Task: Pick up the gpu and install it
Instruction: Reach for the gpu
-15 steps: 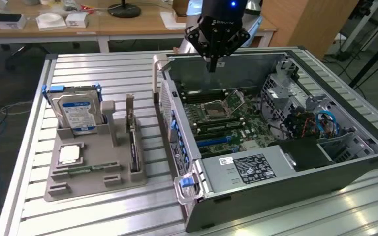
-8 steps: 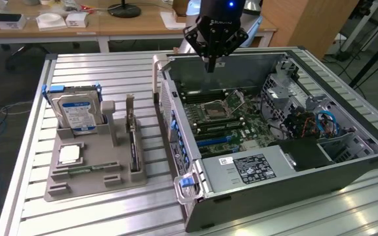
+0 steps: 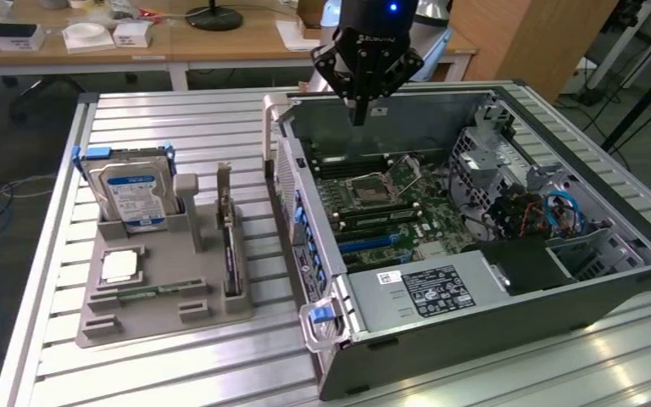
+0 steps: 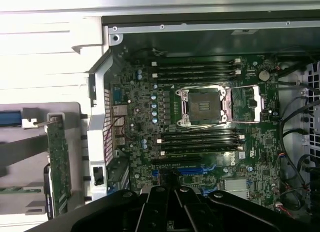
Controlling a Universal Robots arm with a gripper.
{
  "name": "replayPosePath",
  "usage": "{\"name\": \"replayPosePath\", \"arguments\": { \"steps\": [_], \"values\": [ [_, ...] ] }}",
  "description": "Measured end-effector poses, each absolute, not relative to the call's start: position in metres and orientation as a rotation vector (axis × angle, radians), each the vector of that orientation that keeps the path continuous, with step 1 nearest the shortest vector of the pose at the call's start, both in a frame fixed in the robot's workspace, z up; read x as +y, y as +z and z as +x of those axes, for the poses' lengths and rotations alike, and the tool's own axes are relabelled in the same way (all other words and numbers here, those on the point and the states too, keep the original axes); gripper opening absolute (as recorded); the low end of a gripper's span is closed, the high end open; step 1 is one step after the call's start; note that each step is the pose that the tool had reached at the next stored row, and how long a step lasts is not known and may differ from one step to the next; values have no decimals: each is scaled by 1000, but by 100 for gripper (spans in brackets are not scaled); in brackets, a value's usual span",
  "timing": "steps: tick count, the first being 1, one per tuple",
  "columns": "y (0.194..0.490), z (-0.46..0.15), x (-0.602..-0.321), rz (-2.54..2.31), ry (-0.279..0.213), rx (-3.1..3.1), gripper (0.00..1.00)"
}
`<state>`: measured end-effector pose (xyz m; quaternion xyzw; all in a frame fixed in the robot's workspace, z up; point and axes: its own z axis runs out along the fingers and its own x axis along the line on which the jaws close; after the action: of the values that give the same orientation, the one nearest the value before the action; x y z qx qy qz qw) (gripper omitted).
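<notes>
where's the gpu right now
In the exterior view's left half, the gpu stands on edge in the grey holder, between the hard drive and the open computer case.

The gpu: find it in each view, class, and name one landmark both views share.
Exterior view: the gpu stands on edge in the gray holder, at the exterior view's left of the computer case.
Wrist view: the gpu shows its green face, just outside the computer case.
Shared landmark: the CPU socket.

Wooden desk [image 3: 260,47] behind, dark floor [image 3: 9,127], perhaps a wooden cabinet [image 3: 529,38], slatted table [image 3: 133,373]
</notes>
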<state>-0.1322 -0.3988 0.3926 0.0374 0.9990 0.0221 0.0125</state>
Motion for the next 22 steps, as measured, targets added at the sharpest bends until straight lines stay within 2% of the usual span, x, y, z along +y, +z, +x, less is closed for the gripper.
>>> {"name": "replayPosePath", "arguments": {
  "steps": [22],
  "values": [
    [392,-142,-399,117,69,3114,11]
  ]
}}
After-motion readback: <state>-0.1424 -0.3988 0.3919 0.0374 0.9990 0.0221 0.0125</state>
